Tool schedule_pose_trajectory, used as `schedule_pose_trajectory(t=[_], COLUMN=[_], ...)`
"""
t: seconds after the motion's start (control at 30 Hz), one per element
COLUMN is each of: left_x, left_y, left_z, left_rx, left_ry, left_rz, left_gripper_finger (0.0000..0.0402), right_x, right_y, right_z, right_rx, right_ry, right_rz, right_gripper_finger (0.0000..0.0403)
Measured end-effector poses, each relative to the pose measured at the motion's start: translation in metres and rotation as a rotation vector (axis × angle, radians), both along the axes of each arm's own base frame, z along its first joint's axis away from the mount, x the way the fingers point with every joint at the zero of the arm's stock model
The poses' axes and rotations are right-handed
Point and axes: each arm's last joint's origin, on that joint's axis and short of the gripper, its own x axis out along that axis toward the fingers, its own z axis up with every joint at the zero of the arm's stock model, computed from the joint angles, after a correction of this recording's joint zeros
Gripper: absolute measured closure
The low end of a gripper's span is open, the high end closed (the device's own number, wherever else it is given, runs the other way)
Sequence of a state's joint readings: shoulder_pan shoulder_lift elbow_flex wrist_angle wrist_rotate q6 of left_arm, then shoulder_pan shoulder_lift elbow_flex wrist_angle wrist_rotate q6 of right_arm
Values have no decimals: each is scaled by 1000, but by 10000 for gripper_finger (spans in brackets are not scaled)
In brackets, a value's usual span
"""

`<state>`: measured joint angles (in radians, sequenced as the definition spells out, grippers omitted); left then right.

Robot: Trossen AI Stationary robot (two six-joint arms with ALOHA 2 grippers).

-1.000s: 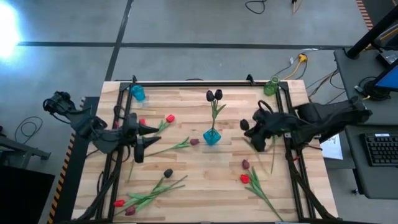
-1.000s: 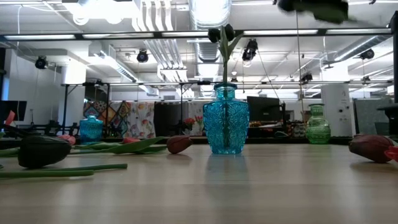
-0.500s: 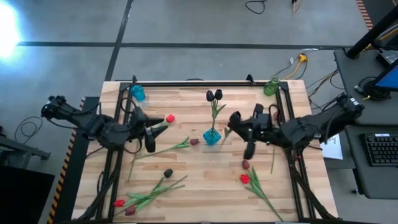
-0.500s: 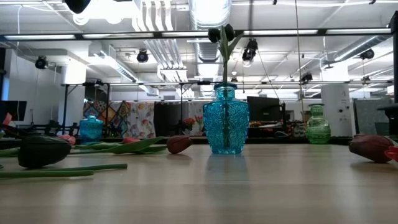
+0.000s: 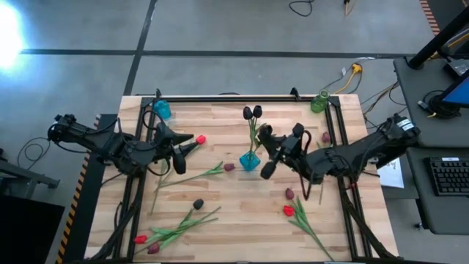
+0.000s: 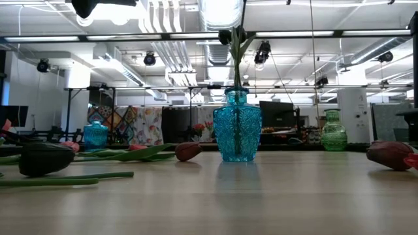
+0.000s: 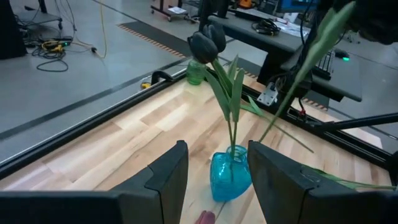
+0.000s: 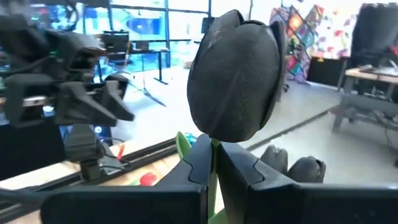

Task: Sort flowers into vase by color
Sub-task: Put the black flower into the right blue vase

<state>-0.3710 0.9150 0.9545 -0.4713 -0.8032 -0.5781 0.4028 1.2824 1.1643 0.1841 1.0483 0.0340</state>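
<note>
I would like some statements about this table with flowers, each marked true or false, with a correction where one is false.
1. The right gripper holds a black tulip by its stem. True.
2. The blue vase in the middle of the table is empty. False: two black tulips already stand in it.
3. The left gripper holds a red flower. False: its fingers are apart with nothing between them.
4. A green vase stands at a far corner of the table on the right arm's side. True.
5. All flowers are already in vases. False: several, such as a red tulip, lie flat on the table.
</note>
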Motion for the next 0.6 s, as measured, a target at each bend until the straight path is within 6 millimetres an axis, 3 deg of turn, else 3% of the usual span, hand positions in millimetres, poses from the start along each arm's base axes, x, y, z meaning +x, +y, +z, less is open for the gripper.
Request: schedule_pose_trajectory(t=[0.37, 0.6], left_x=[-3, -22], left_y=[1, 9], left_z=[2, 25], left_rx=[-6, 35], left_ry=[-11, -11], left_rz=[1, -16], left_gripper_finger=[249, 249], right_x=[9, -2], right_y=[-4, -7], right_z=[-18, -34], right_rx=[91, 183], right_ry=[-2, 67], right_rz=[-97, -123], right_gripper_finger=[387, 318])
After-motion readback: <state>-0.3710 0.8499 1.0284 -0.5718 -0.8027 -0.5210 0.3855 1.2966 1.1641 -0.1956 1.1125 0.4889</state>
